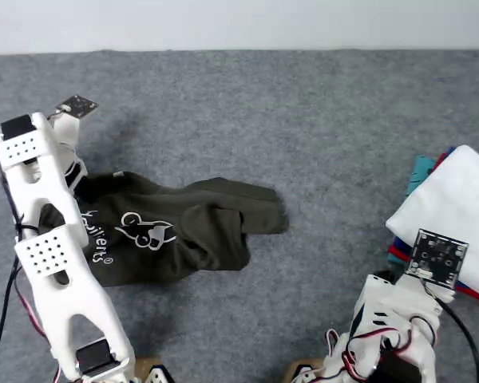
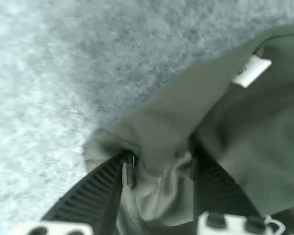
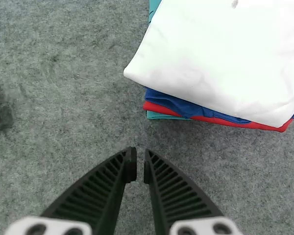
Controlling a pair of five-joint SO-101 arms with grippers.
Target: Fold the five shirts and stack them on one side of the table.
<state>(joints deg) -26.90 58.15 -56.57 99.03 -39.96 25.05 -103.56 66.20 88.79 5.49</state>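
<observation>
Olive green shirt (image 1: 176,231), crumpled and with a white print on it, lies on the left part of the grey felt table (image 1: 303,112). The left claw (image 2: 161,166) is half open around a fold at the edge of this shirt, and the cloth bunches up between its two fingers. At the right edge of the table there is a stack of folded shirts: a white shirt (image 3: 225,54) on top, under it a blue shirt (image 3: 166,98), a red shirt (image 3: 264,125) and a teal shirt (image 3: 157,116). The right claw (image 3: 137,164) hangs over bare felt near the stack, pressed together on nothing.
</observation>
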